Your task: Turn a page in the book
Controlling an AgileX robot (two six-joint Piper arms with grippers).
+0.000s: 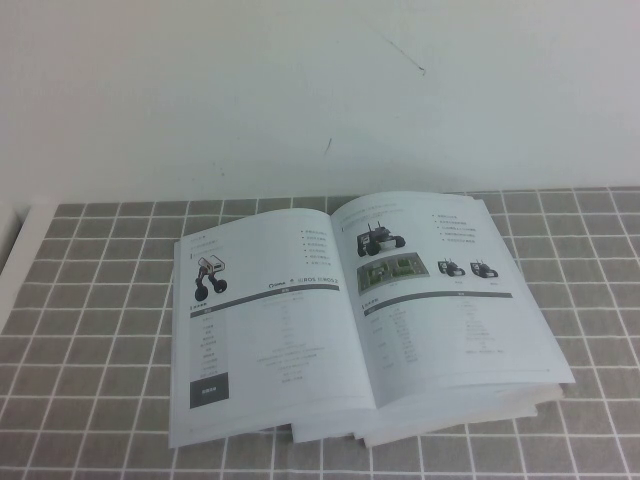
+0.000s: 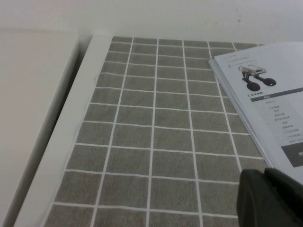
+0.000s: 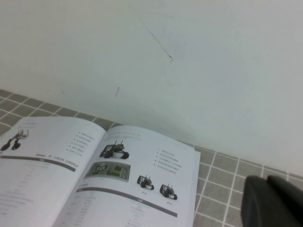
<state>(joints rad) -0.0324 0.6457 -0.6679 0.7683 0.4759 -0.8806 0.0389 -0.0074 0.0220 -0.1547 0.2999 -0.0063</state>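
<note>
The book point(image 1: 350, 410) lies open and flat on the grey checked cloth in the high view. Its right-hand sheet is the page point(image 1: 440, 300), printed with a black wheeled robot, two small pictures, a dark bar and a table; the page also shows in the right wrist view point(image 3: 128, 179). The left-hand sheet point(image 1: 265, 330) carries another robot photo and also shows in the left wrist view point(image 2: 270, 94). My left gripper point(image 2: 266, 174) is shut and empty, raised above table height. My right gripper point(image 3: 268, 181) is shut and empty, high above table height. Neither gripper shows in the high view.
The grey checked cloth point(image 1: 90, 330) covers the table around the book. A white wall point(image 1: 300, 90) stands close behind the book. A white table edge strip point(image 2: 61, 142) runs along the cloth's left side.
</note>
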